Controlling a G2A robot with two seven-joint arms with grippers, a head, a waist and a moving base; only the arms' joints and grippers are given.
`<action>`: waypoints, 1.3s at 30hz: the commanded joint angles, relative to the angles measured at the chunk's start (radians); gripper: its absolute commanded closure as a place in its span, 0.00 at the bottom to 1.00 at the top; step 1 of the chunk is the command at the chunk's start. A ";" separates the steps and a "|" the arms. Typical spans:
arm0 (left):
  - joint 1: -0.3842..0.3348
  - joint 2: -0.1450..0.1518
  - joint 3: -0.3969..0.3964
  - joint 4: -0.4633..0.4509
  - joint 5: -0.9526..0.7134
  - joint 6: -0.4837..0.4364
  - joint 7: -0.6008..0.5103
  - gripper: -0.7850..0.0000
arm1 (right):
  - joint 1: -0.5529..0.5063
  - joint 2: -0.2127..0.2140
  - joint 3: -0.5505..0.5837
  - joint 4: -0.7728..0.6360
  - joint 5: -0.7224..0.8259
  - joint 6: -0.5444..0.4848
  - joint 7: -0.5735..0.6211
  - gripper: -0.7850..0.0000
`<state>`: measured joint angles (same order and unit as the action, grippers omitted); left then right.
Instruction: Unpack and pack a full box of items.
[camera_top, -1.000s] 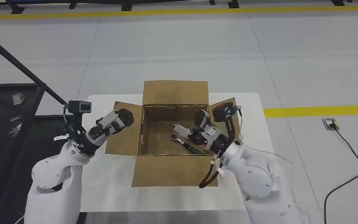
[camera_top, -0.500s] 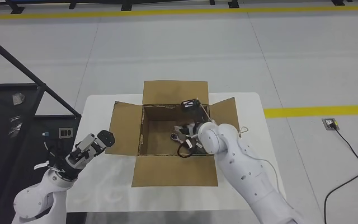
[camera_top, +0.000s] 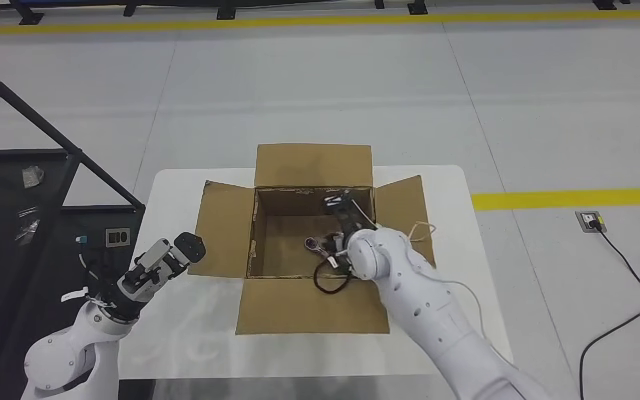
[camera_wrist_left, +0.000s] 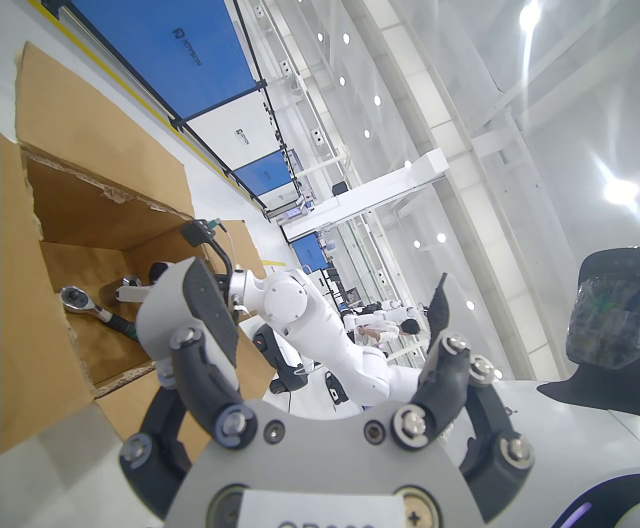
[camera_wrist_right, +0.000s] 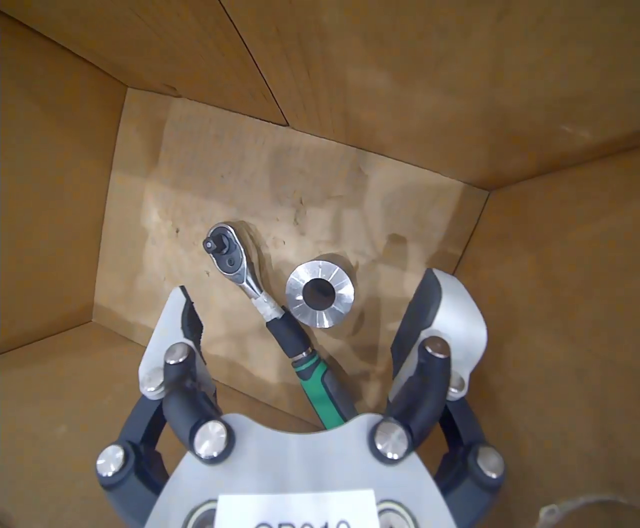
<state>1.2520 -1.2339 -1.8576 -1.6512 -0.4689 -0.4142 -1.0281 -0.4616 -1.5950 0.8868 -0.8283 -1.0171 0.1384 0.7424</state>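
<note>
Two steel things lie on the floor of the cardboard box (camera_top: 310, 300): a ratchet wrench (camera_wrist_right: 280, 327) and a round socket (camera_wrist_right: 300, 295) just beside its shaft. The right gripper (camera_wrist_right: 306, 287) hangs inside the box above them, jaws spread wide, gripping nothing. The left gripper (camera_wrist_left: 318, 275), likewise wide apart and empty, sits at the box's 9 o'clock, just off the left flap.

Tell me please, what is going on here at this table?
The robot is working on an open cardboard box on the table. Its right gripper hangs open inside the box, above a green-handled ratchet wrench and a silver metal ring lying side by side on the box floor. It holds neither. The left gripper is open and empty, beside the box.
</note>
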 joint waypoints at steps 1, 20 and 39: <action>0.000 0.000 0.000 0.000 0.000 0.000 0.000 0.00 | 0.008 -0.007 -0.009 0.022 -0.005 0.009 -0.013 0.30; 0.000 0.000 0.000 0.000 0.000 0.000 0.000 0.00 | 0.075 -0.059 -0.045 0.169 -0.006 0.014 -0.040 1.00; 0.000 0.000 0.000 0.000 0.000 0.000 0.000 0.00 | -0.212 0.042 0.185 -0.439 -0.057 -0.087 0.034 1.00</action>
<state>1.2520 -1.2339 -1.8576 -1.6512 -0.4689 -0.4142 -1.0281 -0.6129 -1.5661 1.0400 -1.1553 -1.0551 0.0563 0.7624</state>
